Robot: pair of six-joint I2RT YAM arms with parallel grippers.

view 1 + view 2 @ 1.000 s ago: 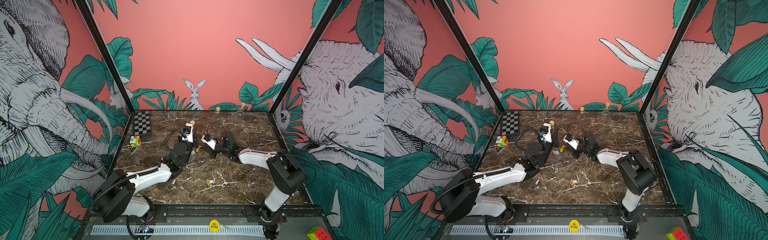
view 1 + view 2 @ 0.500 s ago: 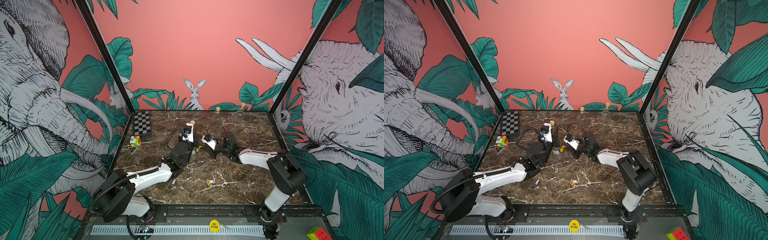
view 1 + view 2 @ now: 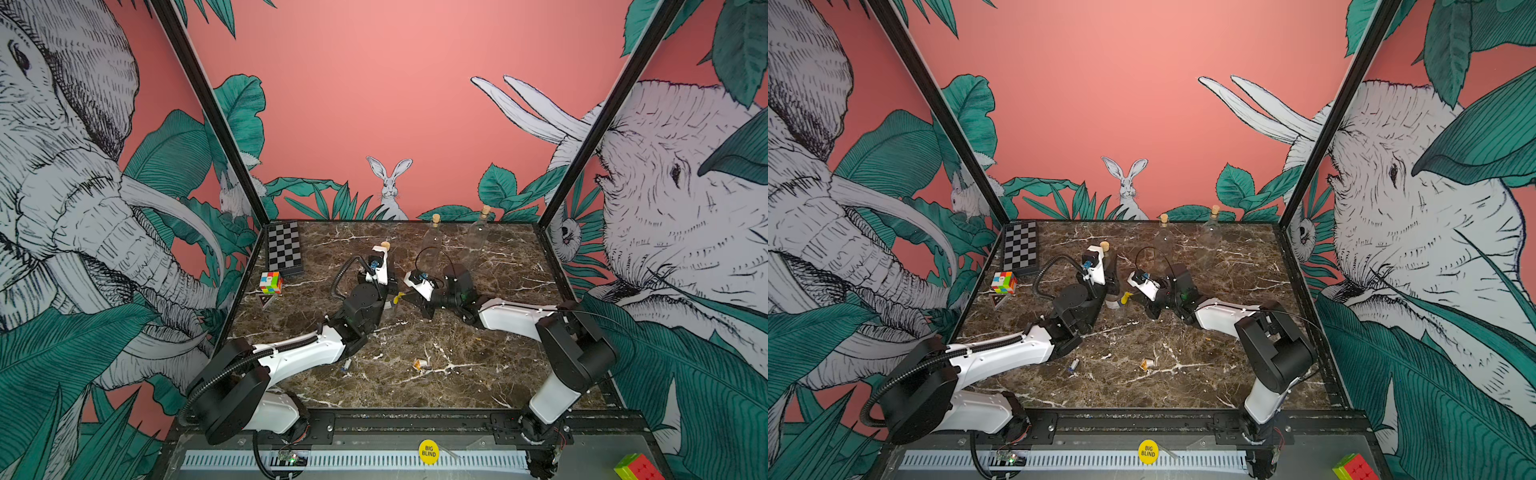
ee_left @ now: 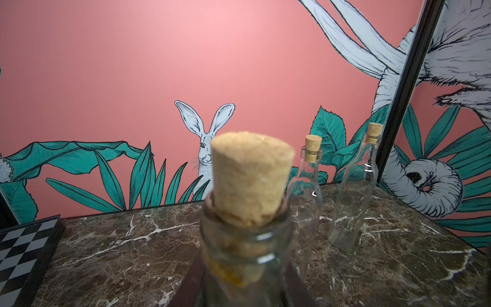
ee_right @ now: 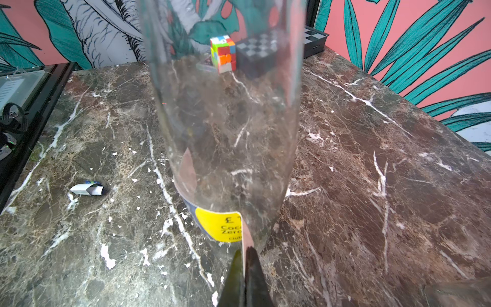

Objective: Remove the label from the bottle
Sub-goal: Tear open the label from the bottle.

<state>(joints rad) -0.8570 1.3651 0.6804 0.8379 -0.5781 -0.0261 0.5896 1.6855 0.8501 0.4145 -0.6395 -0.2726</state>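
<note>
Clear glass bottle (image 5: 225,119), held upright above the counter (image 3: 457,386), a little left of the middle, between the two arms. Stoppered with a pale cork (image 4: 252,175). Nothing to be seen inside. Low on the wall, close to the base, a yellow label (image 5: 220,226) with black print, only partly readable. One edge lifted off the glass as a thin strip, the rest stuck down.

Right claw (image 5: 245,263) pressed together on that lifted strip, tips low and just beside the base. Left claw (image 3: 388,291) clamped on the bottle's neck just under the cork, with dark fingers (image 4: 183,292) at either side of the glass.

Near the back wall, two spare bottles (image 4: 305,207), corked and unlabelled, side by side and well apart from the held one. In the back left corner, a checkered box (image 3: 284,249). Just in front of it, near the left edge, a colour cube (image 3: 271,282).

Between the arms and the black front rail (image 3: 415,419), a broad band of bare marble, broken only by a rolled white scrap (image 5: 87,189) and a second scrap (image 3: 420,364) near the middle. On the right, open marble up to the side wall, crossed only by the right arm. Tightest room in the gap between the two claws, around the bottle itself.
</note>
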